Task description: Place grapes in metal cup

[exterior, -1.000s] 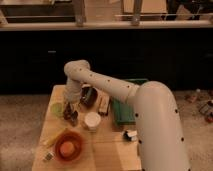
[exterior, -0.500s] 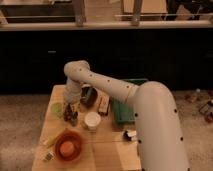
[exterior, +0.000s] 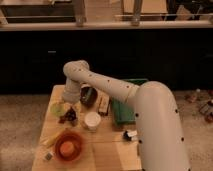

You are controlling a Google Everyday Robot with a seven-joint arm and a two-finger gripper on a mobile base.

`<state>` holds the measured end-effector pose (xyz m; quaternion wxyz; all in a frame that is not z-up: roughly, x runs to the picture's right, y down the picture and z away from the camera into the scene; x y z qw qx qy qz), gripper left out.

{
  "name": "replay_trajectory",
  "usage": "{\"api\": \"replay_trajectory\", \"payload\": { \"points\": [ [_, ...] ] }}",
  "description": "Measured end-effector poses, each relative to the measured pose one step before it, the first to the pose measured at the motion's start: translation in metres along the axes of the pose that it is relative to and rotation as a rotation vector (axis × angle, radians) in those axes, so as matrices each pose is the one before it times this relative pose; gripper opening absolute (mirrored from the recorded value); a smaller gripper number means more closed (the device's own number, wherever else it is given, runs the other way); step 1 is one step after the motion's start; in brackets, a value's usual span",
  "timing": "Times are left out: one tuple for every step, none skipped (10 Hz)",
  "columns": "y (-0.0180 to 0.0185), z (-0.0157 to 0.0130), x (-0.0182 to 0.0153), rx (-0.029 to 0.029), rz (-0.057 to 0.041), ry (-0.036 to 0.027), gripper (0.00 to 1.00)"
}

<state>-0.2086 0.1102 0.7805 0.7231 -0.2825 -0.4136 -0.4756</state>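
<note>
So the arm is reaching down over the left part of the tabletop (exterior: 107,150), and the gripper (exterior: 70,111) hangs right above the grapes (exterior: 64,118). I honestly can't tell its state from here.

The grapes sit just right of the green cup, practically touching it, with the white cup (exterior: 92,121) a bit further right and the orange ball in its bowl (exterior: 68,146) nearer the camera.

My read: this is somewhere around the grasp, though I can't tell if the grapes are held or lying on the wood. The placing needs them centred over the cup's mouth, which is a tight fit.

The bunch looks like a lump with no clear long axis or heading.
</note>
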Motion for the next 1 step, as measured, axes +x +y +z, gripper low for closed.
{"api": "replay_trajectory", "payload": {
  "points": [
    [-0.00072, -0.00338, 0.00119, 0.0092, 0.00219, 0.00608, 0.8]
  ]
}}
